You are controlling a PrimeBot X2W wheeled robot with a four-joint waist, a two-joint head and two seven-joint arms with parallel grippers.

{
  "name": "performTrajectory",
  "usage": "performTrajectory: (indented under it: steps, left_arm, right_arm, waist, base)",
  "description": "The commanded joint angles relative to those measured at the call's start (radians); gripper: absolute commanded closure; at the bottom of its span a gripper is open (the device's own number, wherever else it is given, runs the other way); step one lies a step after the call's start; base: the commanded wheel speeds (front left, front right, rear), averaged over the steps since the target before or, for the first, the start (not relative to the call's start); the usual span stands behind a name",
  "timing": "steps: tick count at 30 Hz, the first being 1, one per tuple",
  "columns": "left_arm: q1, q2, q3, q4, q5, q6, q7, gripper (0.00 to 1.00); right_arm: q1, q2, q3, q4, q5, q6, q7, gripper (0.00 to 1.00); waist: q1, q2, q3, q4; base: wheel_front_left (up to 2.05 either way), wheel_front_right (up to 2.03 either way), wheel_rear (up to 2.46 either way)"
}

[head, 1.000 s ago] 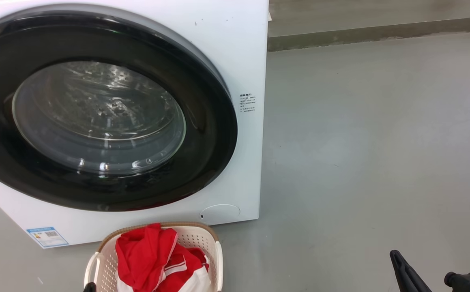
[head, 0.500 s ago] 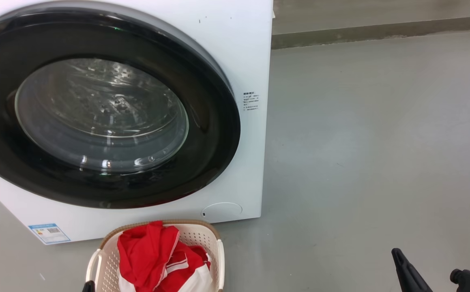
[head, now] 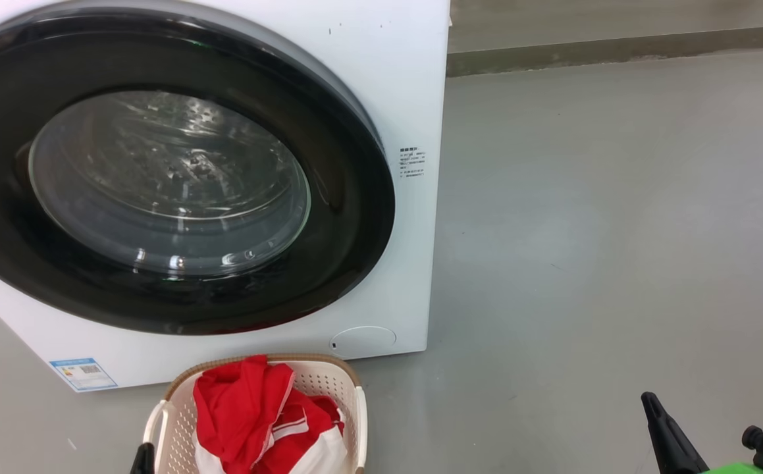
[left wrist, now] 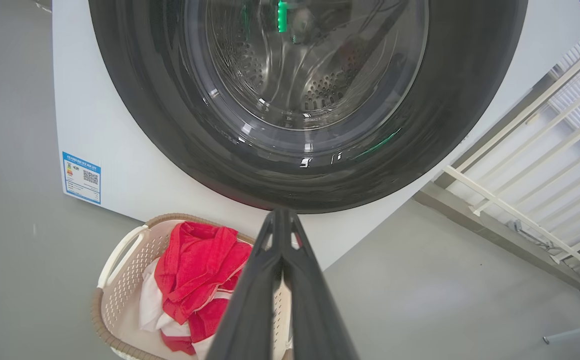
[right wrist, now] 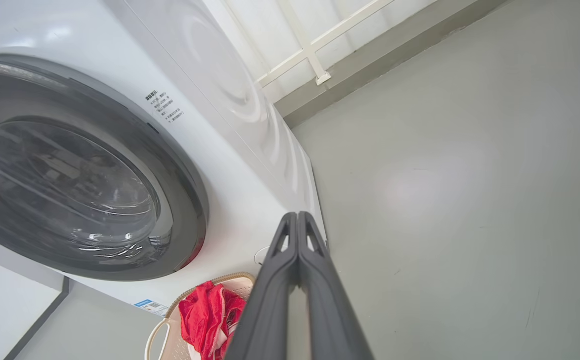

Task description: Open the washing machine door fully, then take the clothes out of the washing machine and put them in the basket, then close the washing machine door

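Observation:
The white washing machine stands on the floor with its black-rimmed glass door flat against its front. Red and white clothes lie in the cream basket just before it. My left gripper is shut and empty, its tips over the basket's near side, pointing at the door's lower rim. In the head view its tip peeks up at the bottom edge. My right gripper is shut and empty, over bare floor right of the machine; its tip shows at lower right.
Grey floor stretches to the right of the machine, ending at a low kerb. A white railing stands beyond the machine. A blue label sits at the machine's lower left corner.
The head view has drifted a little, so the machine and basket sit slightly further right. The right gripper's tip stands a bit higher in that view. Both grippers stay shut.

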Motion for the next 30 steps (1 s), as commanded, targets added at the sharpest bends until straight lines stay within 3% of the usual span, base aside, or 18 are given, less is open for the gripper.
performTrajectory:
  steps: [1,30]
  left_arm:
    - [-0.043,0.016,0.007,-0.021,-0.028,-0.002,0.009,1.00]
    - [-0.114,0.021,0.001,-0.007,-0.362,-0.004,0.095,1.00]
  right_arm:
    - [-0.055,-0.009,-0.009,-0.025,0.026,0.000,0.004,1.00]
    - [-0.118,0.025,-0.055,-0.026,0.288,-0.001,0.091,1.00]
  waist:
    - [-0.0001,0.0000,0.000,0.001]
    - [-0.0001,0.0000,0.010,0.022]
  base:
    - [0.00,0.00,0.00]
    - [0.00,0.00,0.00]
